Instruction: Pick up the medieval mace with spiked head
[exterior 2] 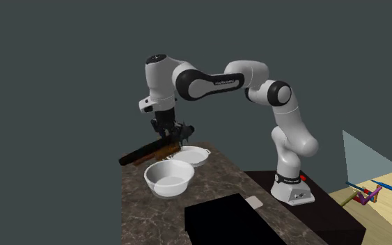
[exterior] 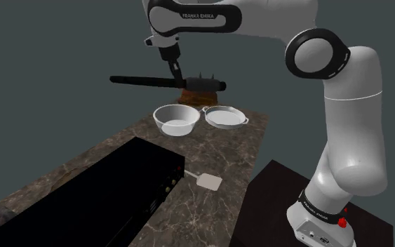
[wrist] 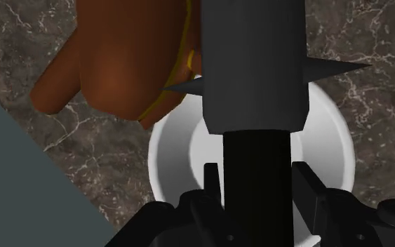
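- Gripper (wrist: pixel 257 179) clenched on the mace (wrist: pixel 255 63), black fingers (wrist: pixel 213 184) pressed to either side of the shaft just behind the head.
- Same grasp in the shoulder view: gripper (exterior: pixel 177 74) coming down from above onto the mace (exterior: pixel 146 81), shaft sticking out to that view's left, spiked head to its right.
- Mace up off the counter (exterior: pixel 83 168), roughly level in the shoulder view.
- In the second exterior view, gripper (exterior 2: pixel 168 132) on the mace (exterior 2: pixel 140 154), which slants down toward that view's left.
- Mace look: long straight black shaft, thicker dark grey cylinder head, short sharp spikes poking out sideways, matte all over.
- Brown object (wrist: pixel 118 56) right beside the head, rounded and smooth, thin yellow line along one edge. Cannot tell what it is.
- White bowl (exterior: pixel 175 119), round and deep, on the counter below the mace.
- White dish (exterior: pixel 225 117) just beside the bowl, shallower, small handle at each end.
- Counter dark brown, marble pattern with pale veins.
- Black block (exterior: pixel 118 193) on the near part of the counter, boxy and flat-topped.
- Small flat white piece (exterior: pixel 208 182) near the block's corner, squarish.
- Stand (exterior: pixel 273 203) dark, well apart from the bowl and dish.
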`<state>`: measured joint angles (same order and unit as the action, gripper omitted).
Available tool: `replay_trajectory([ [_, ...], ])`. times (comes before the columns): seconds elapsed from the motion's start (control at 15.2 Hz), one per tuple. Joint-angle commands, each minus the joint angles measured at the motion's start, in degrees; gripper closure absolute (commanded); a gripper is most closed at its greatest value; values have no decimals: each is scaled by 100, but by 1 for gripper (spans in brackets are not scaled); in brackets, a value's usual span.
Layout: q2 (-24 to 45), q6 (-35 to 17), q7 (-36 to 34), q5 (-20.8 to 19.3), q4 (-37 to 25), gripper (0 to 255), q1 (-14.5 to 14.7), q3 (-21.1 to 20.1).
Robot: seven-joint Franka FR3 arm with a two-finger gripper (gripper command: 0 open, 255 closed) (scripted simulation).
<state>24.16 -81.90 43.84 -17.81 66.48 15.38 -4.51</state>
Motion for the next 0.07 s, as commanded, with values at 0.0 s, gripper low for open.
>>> replay_trajectory([
  [0.0,13,45,10,-4,-62,255,5,1],
])
